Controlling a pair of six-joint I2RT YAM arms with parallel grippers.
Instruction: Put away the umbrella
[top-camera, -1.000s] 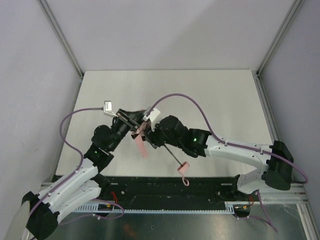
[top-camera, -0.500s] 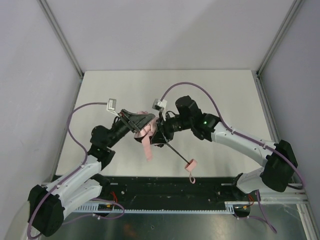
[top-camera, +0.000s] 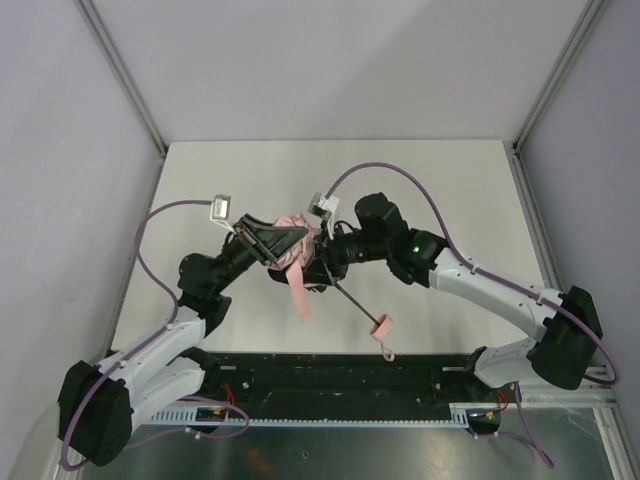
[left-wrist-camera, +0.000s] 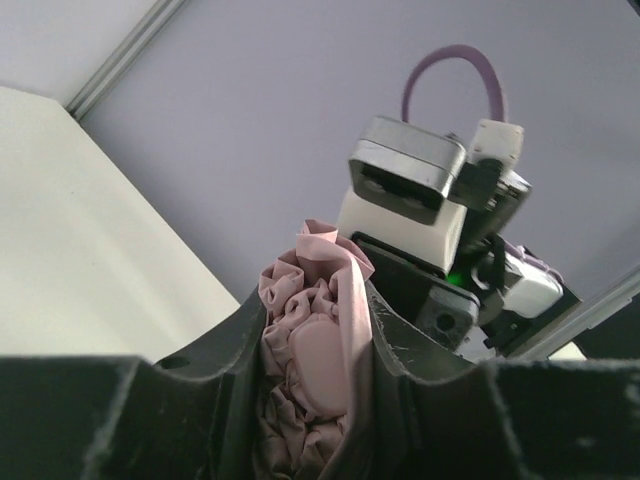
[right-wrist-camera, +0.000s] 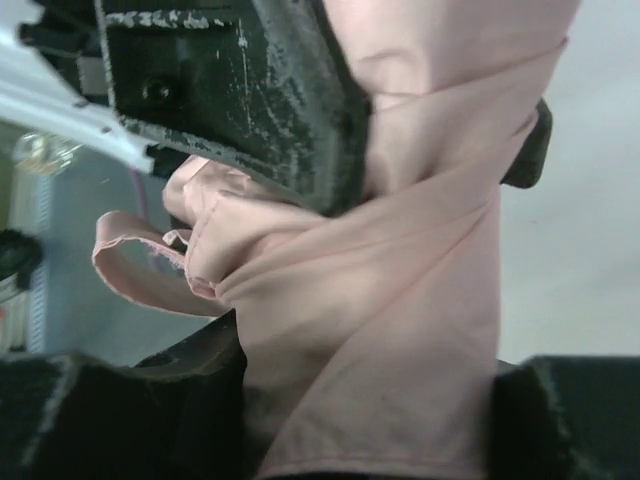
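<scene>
At the left, the left arm (top-camera: 165, 345) is seen reaching up and inward over the pale worktop (top-camera: 430, 190). The left jaws are pressed onto the bunched top of the umbrella (top-camera: 294, 232), and in the left wrist view crumpled pink fabric (left-wrist-camera: 312, 330) is pinched between them. The umbrella is held above the middle of the worktop, between the two arms. A loose pink flap (top-camera: 300, 295) hangs from the bundle toward the near edge. Just right of it, the right jaws are closed on the lower part of the same bundle. In the right wrist view the gap between them is filled by folded cloth, with a scuffed black finger (right-wrist-camera: 250, 90) of the left arm laid against it above. From there the thin black shaft (top-camera: 352, 303) slants down and right to the small pink handle (top-camera: 381, 324), below which the strap loop (top-camera: 388, 348) dangles by the worktop's near edge. The right arm (top-camera: 490, 290) is stretched in from the right.
</scene>
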